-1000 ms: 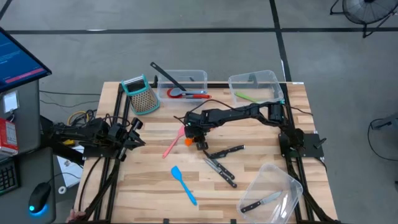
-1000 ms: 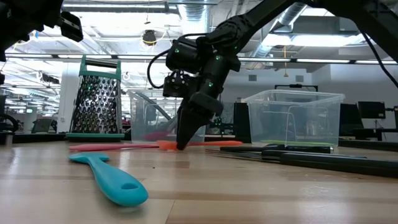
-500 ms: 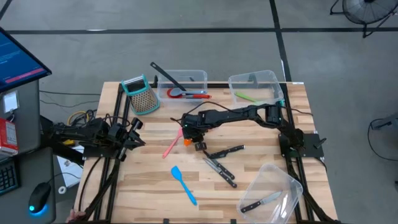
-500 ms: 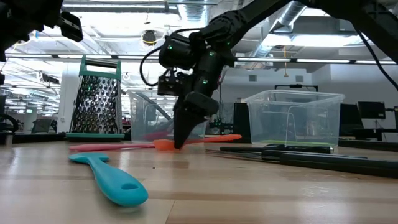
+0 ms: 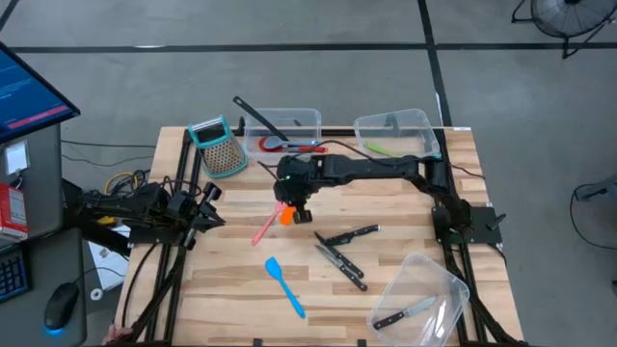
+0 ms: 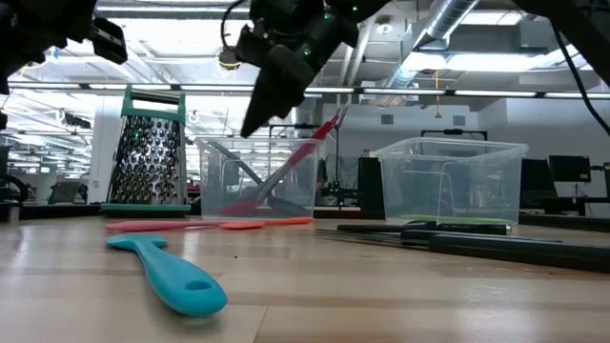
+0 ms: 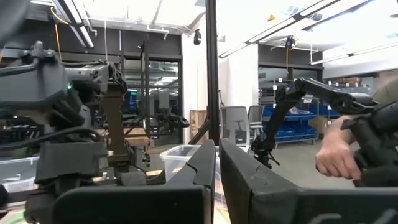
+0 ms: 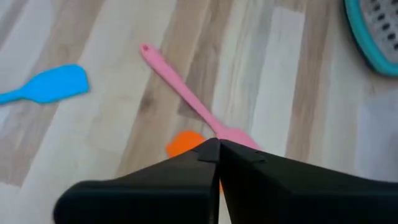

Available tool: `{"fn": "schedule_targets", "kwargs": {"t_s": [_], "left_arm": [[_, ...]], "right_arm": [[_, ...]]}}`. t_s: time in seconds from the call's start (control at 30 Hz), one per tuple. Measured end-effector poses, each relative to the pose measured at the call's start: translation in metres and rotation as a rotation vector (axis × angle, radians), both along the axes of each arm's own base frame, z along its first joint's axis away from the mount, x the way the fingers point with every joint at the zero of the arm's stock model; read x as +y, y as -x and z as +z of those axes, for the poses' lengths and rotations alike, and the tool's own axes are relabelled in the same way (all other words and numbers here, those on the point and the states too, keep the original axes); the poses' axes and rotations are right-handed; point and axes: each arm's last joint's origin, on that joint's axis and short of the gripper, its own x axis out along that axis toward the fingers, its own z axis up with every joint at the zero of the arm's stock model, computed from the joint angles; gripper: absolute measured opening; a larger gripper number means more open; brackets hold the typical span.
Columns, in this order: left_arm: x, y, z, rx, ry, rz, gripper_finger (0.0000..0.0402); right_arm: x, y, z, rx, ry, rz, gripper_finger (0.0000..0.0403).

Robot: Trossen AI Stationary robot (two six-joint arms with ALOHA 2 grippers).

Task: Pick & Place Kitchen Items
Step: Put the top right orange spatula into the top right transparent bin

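We see the right gripper (image 5: 286, 200) raised above the table (image 5: 231, 289), its fingers (image 8: 205, 163) pressed together on nothing. The orange spatula (image 5: 286, 216) lies flat on the wood below it, close to the head of the pink spatula (image 5: 266, 225) (the two lie just apart in the right wrist view). The blue spatula (image 5: 285, 285) rests nearer the front edge, well apart from both. Three knives (image 5: 345, 253) lie to the right of the orange one, and another knife (image 5: 403, 311) sits inside a tipped bin (image 5: 424, 294) at the front right corner. The grater (image 5: 218, 146) stands at the back left. The left gripper (image 5: 207, 207) waits at the table's left edge, also closed tight.
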Motion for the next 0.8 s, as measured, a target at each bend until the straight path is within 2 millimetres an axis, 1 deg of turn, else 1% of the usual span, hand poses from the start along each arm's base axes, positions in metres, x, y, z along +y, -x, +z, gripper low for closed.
{"fn": "schedule_targets", "kwargs": {"t_s": [0.1,0.2,0.27,0.33,0.47,0.53,0.6,0.67,0.8], "left_arm": [[0.0,0.0,0.0,0.001,0.0,0.0,0.0008],[0.0,0.0,0.0,0.001,0.0,0.0,0.0008],[0.0,0.0,0.0,0.001,0.0,0.0,0.0008],[0.0,0.0,0.0,0.001,0.0,0.0,0.0008],[0.0,0.0,0.0,0.001,0.0,0.0,0.0008],[0.0,0.0,0.0,0.001,0.0,0.0,0.0008],[0.0,0.0,0.0,0.001,0.0,0.0,0.0008],[0.0,0.0,0.0,0.001,0.0,0.0,0.0008],[0.0,0.0,0.0,0.001,0.0,0.0,0.0008]], "right_arm": [[-0.005,0.005,-0.003,0.052,0.016,-0.004,0.0019],[-0.009,0.007,-0.015,0.127,0.034,0.034,0.0063],[-0.01,0.005,-0.031,0.167,0.041,0.046,0.0105],[-0.012,-0.001,-0.045,0.173,0.054,0.053,0.0152],[-0.022,-0.011,-0.061,0.127,0.082,0.036,0.0248],[-0.027,-0.012,-0.066,0.131,0.093,0.034,0.0279],[-0.034,-0.01,-0.066,0.131,0.095,0.022,0.0296],[-0.04,-0.008,-0.065,0.138,0.093,0.009,0.03],[-0.051,0.005,-0.079,0.243,0.07,-0.012,0.0295]]}}
